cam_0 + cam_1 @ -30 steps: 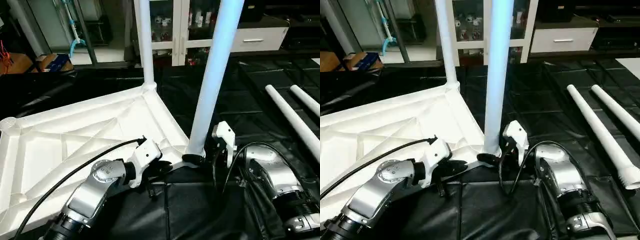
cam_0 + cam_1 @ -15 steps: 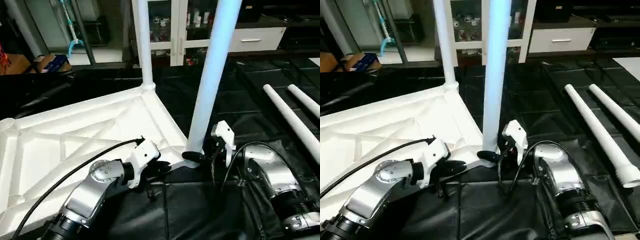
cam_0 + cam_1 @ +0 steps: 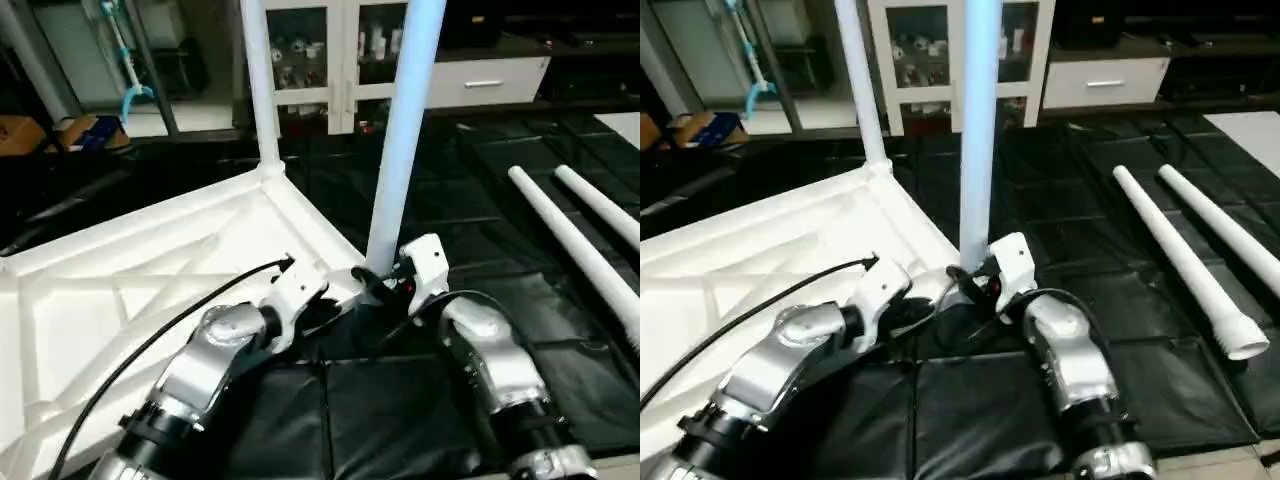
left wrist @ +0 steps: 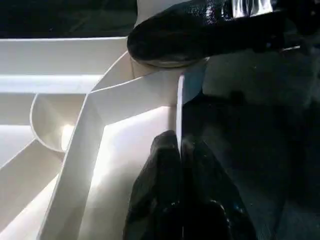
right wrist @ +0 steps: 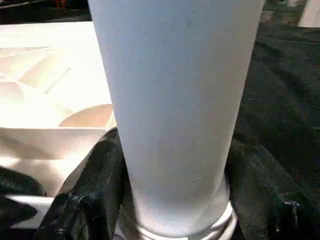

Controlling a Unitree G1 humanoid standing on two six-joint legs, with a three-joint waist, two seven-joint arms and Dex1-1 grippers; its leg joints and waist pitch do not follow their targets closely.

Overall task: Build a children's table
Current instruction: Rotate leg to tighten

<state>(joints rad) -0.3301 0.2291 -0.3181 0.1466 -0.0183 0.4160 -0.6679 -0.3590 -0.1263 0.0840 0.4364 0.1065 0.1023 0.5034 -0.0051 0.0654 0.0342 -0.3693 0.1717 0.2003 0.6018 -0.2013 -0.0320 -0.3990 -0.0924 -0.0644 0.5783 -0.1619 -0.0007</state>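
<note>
On black mats, the inverted white table top: left tool pinches its rim, right tool clasps an upright leg.

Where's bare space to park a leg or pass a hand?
Free: black mat between the near upright leg and the two loose legs; also the mat's near strip between the forearms. Crowded: the tabletop corner, where the left gripper and right gripper meet.

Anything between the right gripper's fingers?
Yes: the near leg, at its base by the tabletop corner, sits between the right gripper fingers in the right wrist view.
</note>
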